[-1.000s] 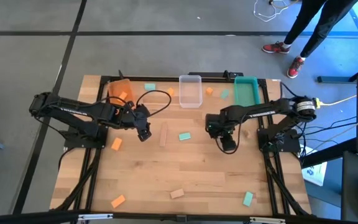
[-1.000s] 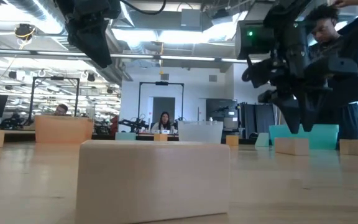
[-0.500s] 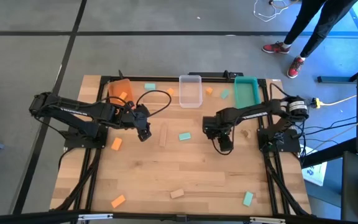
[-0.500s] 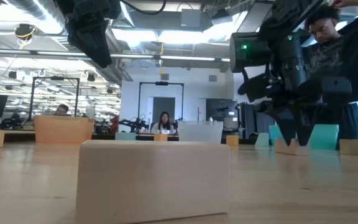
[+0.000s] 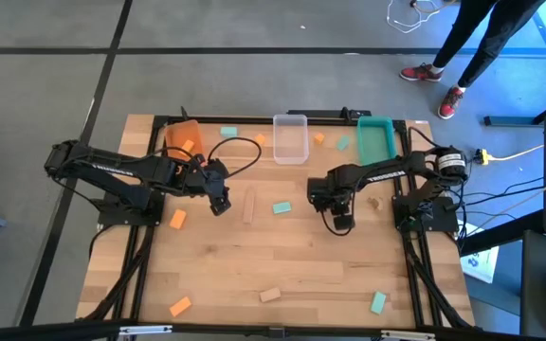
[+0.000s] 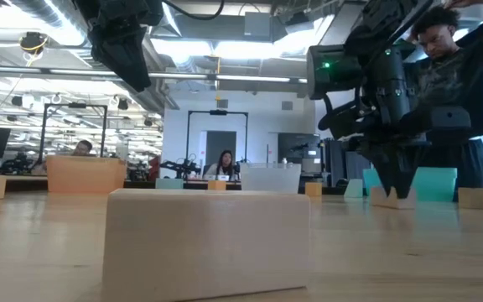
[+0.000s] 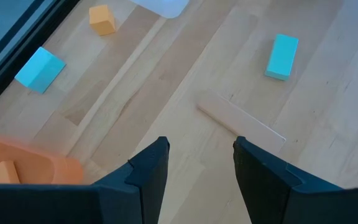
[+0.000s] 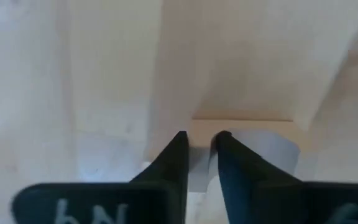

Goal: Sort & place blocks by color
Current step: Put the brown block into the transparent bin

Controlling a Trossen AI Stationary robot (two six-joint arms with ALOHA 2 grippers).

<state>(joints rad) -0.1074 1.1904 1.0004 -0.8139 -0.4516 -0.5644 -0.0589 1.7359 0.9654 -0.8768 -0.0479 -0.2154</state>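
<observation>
Hanging low over the table (image 5: 282, 265) right of centre, the right gripper (image 5: 341, 221) has its fingers nearly together on a pale wood block (image 8: 244, 146); whether they truly clamp it cannot be told. The left gripper (image 5: 220, 204) hovers left of centre, fingers apart, holding nothing, just left of a long wood block (image 5: 249, 206). A teal block (image 5: 282, 207) lies between the grippers. Other blocks lie scattered, one orange block (image 5: 187, 147) inside the orange bin (image 5: 180, 132) at the far left.

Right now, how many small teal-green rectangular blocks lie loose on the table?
4 teal-green blocks: one between the orange bin and clear bin, one beside the teal bin, one mid-table, one at the near right corner. More may hide inside that bin.
</observation>
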